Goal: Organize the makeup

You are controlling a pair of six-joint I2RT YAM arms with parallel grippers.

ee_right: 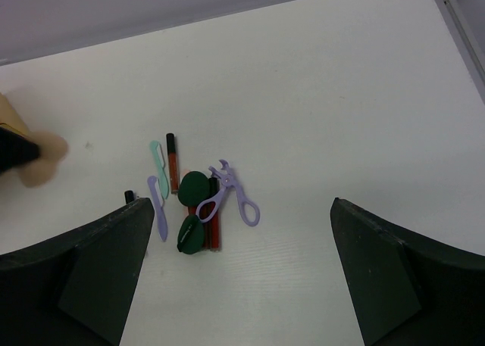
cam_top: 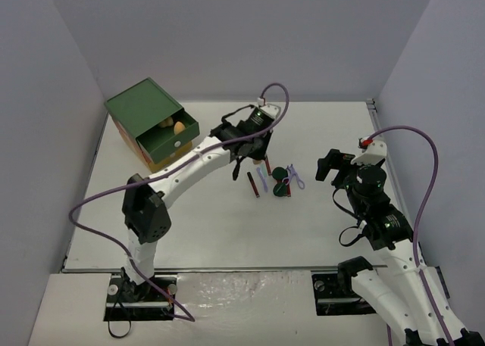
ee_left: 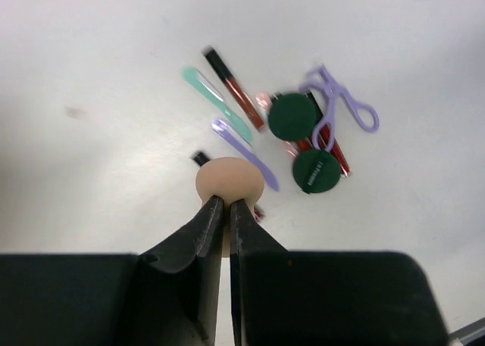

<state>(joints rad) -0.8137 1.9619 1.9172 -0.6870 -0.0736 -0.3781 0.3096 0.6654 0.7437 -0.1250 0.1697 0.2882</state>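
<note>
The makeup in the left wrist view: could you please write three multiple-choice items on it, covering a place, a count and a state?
1. The purple eyelash curler lies:
A) in the cluster, against the dark green round pieces
B) alone at the view's left edge
C) alone at the view's top edge

2. Dark green round pieces in view:
A) one
B) two
C) four

3. The left tool is:
A) wide open
B) shut on nothing
C) shut on the tan egg-shaped sponge

Answers:
1 A, since one of the curler's finger loops overlaps a green piece.
2 B, since two green discs lie close together.
3 C, since the tool pinches the sponge's near end.
</note>
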